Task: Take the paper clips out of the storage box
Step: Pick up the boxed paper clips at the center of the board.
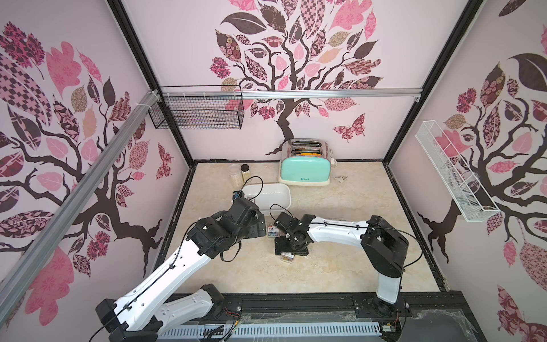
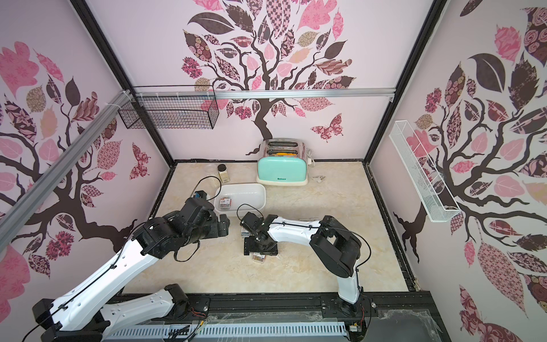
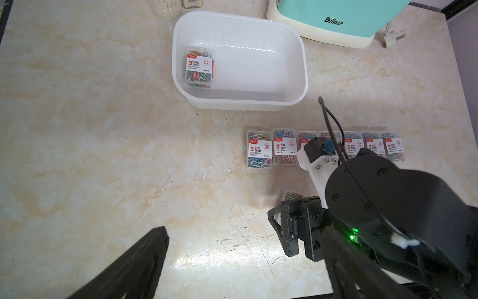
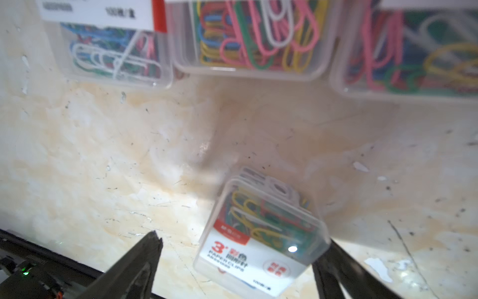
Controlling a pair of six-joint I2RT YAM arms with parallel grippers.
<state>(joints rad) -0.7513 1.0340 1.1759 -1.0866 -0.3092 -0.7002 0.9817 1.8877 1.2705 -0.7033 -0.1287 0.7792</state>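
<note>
The white storage box (image 3: 305,77) stands in front of the toaster, seen in both top views (image 1: 284,192) (image 2: 260,192). One case of paper clips (image 3: 199,66) lies flat inside it, by its left wall. Several more cases (image 3: 258,150) lie in a row on the table in front of the box, partly hidden by my right arm. Another case (image 4: 261,238) lies tilted between the fingers of my right gripper (image 4: 243,236). It is against one finger, with a gap to the other. My left gripper (image 3: 232,259) hovers open and empty over bare table, left of the row.
A mint-green toaster (image 1: 305,171) stands at the back wall, its plug (image 1: 340,177) lying beside it. Two clear jars (image 1: 236,174) stand behind the box. A black wire basket (image 1: 201,112) and a white one (image 1: 453,174) hang on the walls.
</note>
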